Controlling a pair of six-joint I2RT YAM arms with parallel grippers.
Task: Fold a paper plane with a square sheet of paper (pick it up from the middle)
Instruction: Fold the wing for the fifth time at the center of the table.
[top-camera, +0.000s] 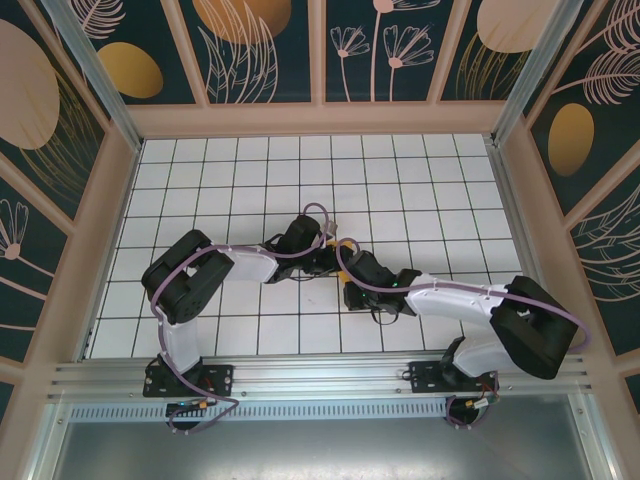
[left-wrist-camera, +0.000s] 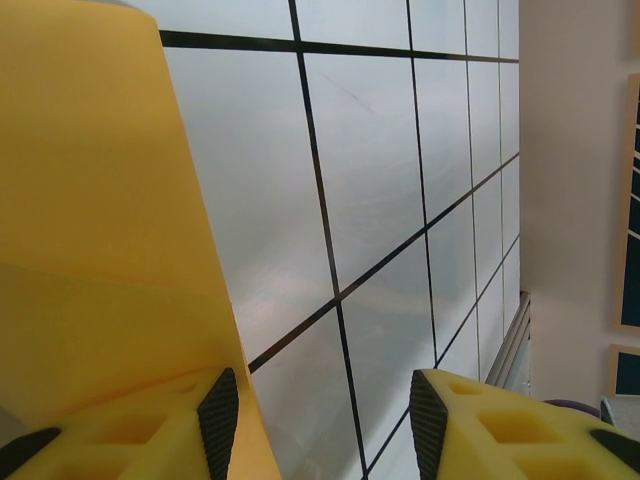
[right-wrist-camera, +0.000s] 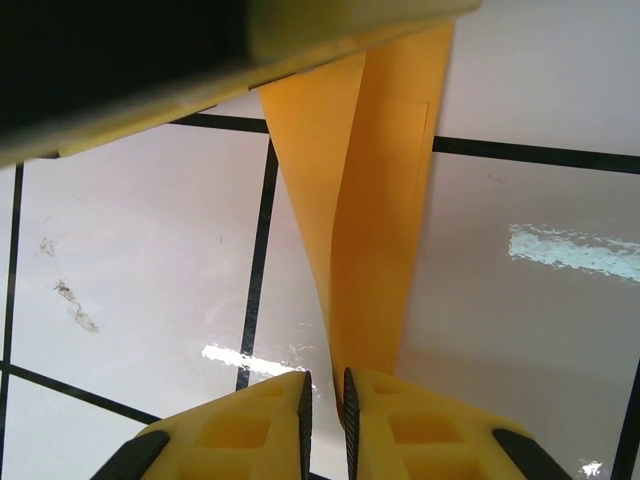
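Paper (right-wrist-camera: 385, 200), folded and orange-yellow, is found over the middle of the gridded surface (top-camera: 420, 200). It is pinched by the nearly closed right end effector (right-wrist-camera: 325, 388) at 4 o'clock. The left end effector (left-wrist-camera: 322, 405), at 9 o'clock, is set half-wide, paper against its left finger.

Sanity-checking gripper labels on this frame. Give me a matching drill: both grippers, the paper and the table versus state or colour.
Things:
1. left gripper
2. right gripper
3. sheet of paper
4. table

States or colours:
A. orange-yellow, folded along a crease
B. jaws nearly together, with the paper's edge between them
C. white tiles with black grid lines
D. jaws standing well apart

Pairs: 1-D, 2-B, 3-A, 4-C
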